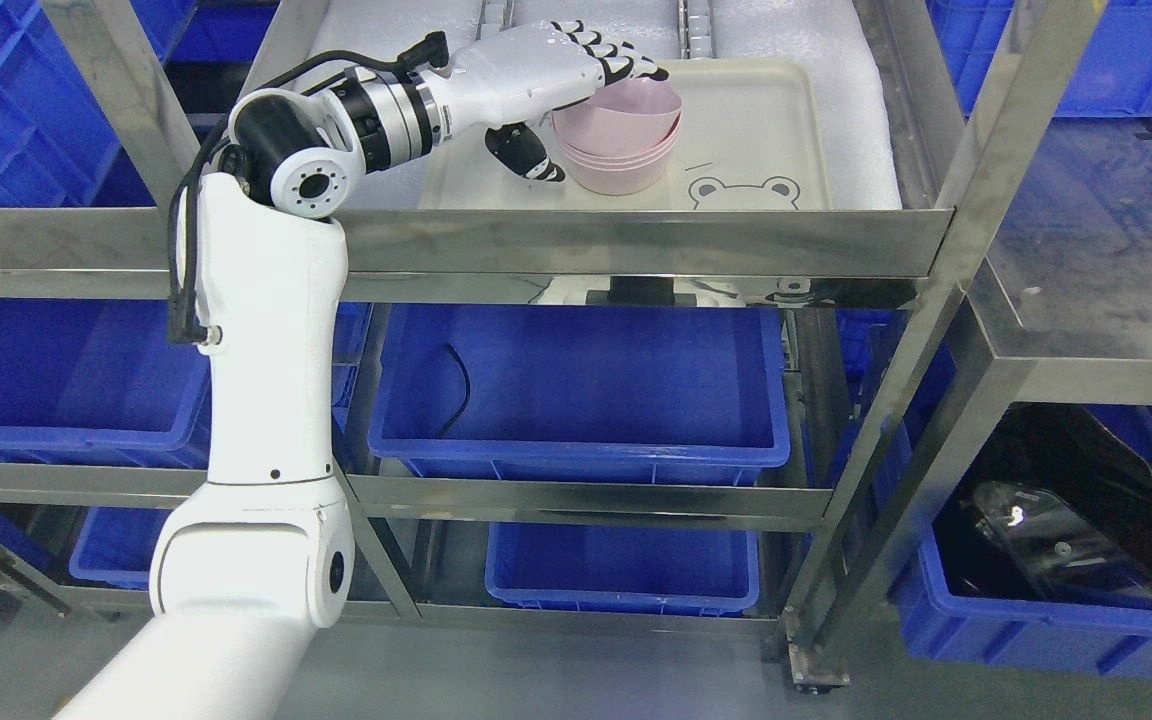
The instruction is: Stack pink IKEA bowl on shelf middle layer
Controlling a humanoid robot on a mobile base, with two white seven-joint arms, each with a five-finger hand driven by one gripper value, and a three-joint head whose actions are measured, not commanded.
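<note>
A stack of pink bowls [620, 140] stands on a cream tray [756, 130] with a frog face, on the shelf's upper visible layer. My left hand [576, 95] reaches in from the left, fingers over the top bowl's near-left rim and thumb below at its side. The top bowl sits nested in the ones under it, slightly tilted. The hand is open around the top bowl's rim. My right arm does not show.
The steel shelf frame [636, 245] crosses in front of the tray. White foam padding [836, 40] lies under the tray. Blue crates [576, 390] fill the lower layers, and more stand at left and right. A dark object [1066, 520] lies in the right crate.
</note>
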